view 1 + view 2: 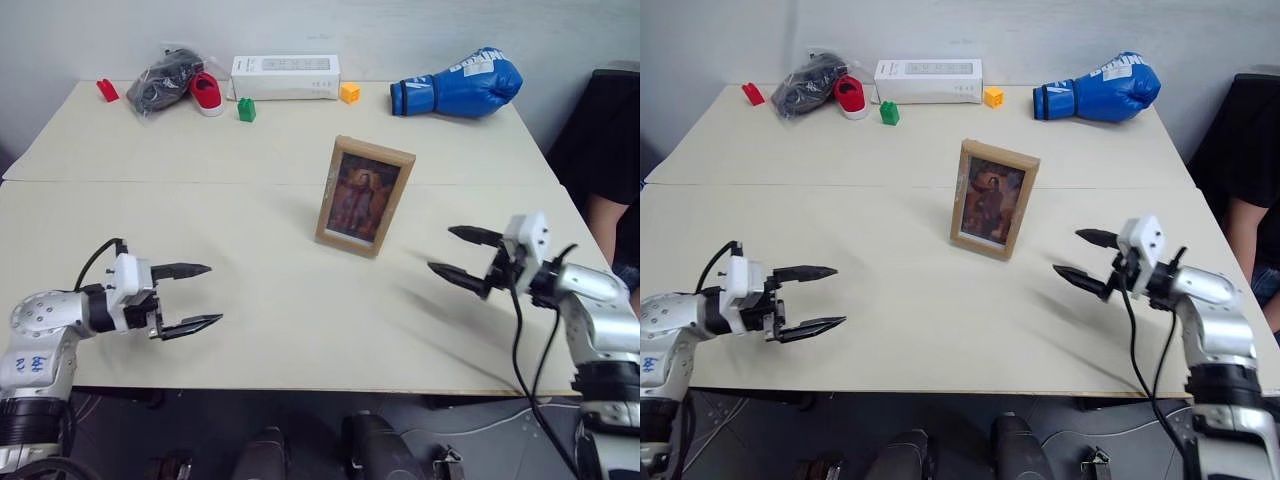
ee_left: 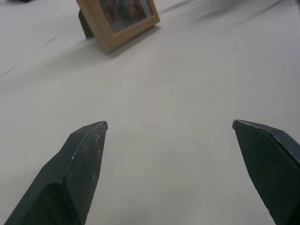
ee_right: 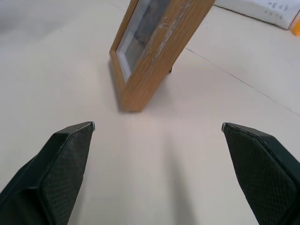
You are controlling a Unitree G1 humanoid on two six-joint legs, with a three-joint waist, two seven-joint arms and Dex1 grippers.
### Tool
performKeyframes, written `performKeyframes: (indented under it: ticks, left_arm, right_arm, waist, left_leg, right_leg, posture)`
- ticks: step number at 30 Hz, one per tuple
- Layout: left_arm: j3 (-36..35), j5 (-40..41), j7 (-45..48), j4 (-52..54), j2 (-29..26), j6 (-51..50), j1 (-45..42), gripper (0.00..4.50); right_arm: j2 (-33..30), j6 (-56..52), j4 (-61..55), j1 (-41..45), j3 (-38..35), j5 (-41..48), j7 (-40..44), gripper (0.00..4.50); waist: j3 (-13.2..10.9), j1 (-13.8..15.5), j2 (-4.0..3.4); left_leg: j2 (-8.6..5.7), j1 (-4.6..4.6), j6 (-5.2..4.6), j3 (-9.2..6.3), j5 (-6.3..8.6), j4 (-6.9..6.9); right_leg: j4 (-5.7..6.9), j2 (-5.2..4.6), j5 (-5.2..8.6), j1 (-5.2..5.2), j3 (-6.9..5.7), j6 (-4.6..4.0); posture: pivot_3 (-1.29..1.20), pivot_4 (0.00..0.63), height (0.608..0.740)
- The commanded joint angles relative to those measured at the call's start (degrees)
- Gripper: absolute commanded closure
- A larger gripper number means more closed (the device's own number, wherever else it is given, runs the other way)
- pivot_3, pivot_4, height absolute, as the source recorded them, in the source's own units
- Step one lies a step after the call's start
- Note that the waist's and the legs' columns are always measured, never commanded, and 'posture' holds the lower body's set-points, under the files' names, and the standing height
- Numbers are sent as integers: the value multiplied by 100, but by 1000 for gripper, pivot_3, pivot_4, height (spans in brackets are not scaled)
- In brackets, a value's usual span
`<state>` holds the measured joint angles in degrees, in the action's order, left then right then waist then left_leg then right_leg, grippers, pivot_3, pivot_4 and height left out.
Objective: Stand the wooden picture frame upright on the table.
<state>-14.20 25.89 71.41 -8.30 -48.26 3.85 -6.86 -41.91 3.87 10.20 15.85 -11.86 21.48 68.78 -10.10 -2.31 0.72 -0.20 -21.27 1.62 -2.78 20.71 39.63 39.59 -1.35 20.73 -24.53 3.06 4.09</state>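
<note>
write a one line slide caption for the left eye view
Wooden picture frame standing upright on the table, left pincer and right pincer open on either side.

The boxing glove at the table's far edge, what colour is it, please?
Blue, clearest in the left eye view.

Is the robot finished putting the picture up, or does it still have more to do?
It looks finished. The wooden picture frame stands upright on the table, leaning back on its stand, picture facing the robot. Nothing is in hand: the left gripper and the right gripper are both open, empty and well apart from the frame, one on each side. Nothing seems left to do, as long as the frame does not tip.
</note>
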Motion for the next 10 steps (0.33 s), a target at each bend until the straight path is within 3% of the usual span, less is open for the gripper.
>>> performKeyframes:
  ticks: [1, 3, 6, 10]
  left_arm:
    - [-483, -158, -47, -17, -291, 277, 267, 0]
    - [-642, -156, -76, -80, -378, 294, 420, 0]
    - [-802, -306, -156, -260, -438, 487, 600, 0]
    - [-795, -295, -214, -296, -372, 500, 627, 0]
  right_arm:
    - [-248, 1591, -560, -665, -313, -50, 615, 43]
    - [-206, 2188, -664, -1109, -510, 140, 767, 43]
    - [-317, 1798, -938, -1755, -700, 335, 619, 43]
    - [-278, 1894, -840, -1870, -687, 223, 400, 43]
  waist:
    - [0, 9, 0]
    - [0, 25, 0]
    - [0, 65, 0]
    - [0, 68, 1]
  left_leg:
    - [0, 7, -1, 1, 1, -4]
    - [0, 13, -24, 2, 12, -4]
    - [0, 20, -38, 2, 18, -3]
    - [0, 24, -40, 2, 18, -1]
  right_leg:
    - [-3, 1, 0, 5, 1, 0]
    - [-3, 1, 0, 12, 1, 0]
    - [-5, 1, 0, 21, 2, 1]
    - [-7, 0, -2, 26, 2, 3]
  posture:
    - [0, 150, 740]
    - [0, 150, 740]
    - [0, 150, 740]
    - [0, 150, 740]
